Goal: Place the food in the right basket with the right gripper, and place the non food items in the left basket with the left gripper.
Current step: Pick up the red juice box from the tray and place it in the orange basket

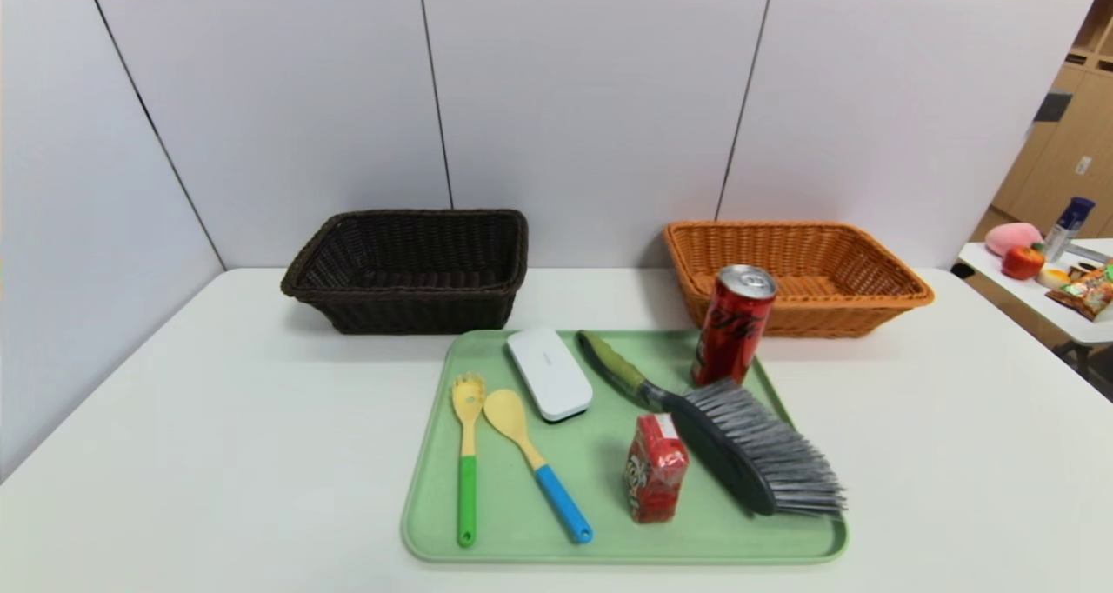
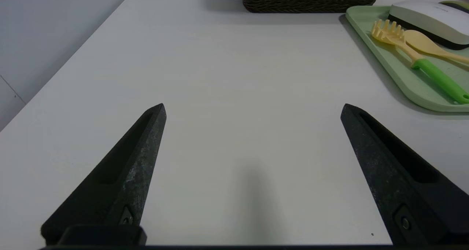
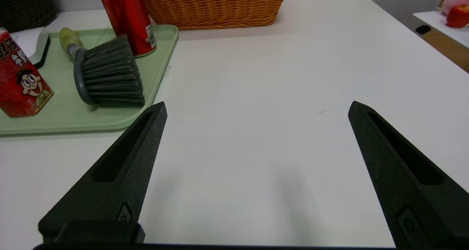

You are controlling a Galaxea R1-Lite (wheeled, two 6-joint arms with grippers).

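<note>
A green tray (image 1: pixel 435 454) holds a red soda can (image 1: pixel 733 323), a red milk carton (image 1: pixel 655 467), a grey brush (image 1: pixel 739 436), a white case (image 1: pixel 549 372), a yellow pasta fork with green handle (image 1: pixel 467 454) and a yellow spoon with blue handle (image 1: pixel 535 463). A dark brown basket (image 1: pixel 409 267) stands back left, an orange basket (image 1: pixel 796 276) back right. Neither gripper shows in the head view. My left gripper (image 2: pixel 253 109) is open and empty above bare table left of the tray (image 2: pixel 395 70). My right gripper (image 3: pixel 256 107) is open and empty right of the tray (image 3: pixel 110 121).
A side table (image 1: pixel 1056 302) at the far right holds an apple, a bottle and snack packs. White wall panels stand behind the baskets. The white table (image 1: pixel 174 419) stretches on both sides of the tray.
</note>
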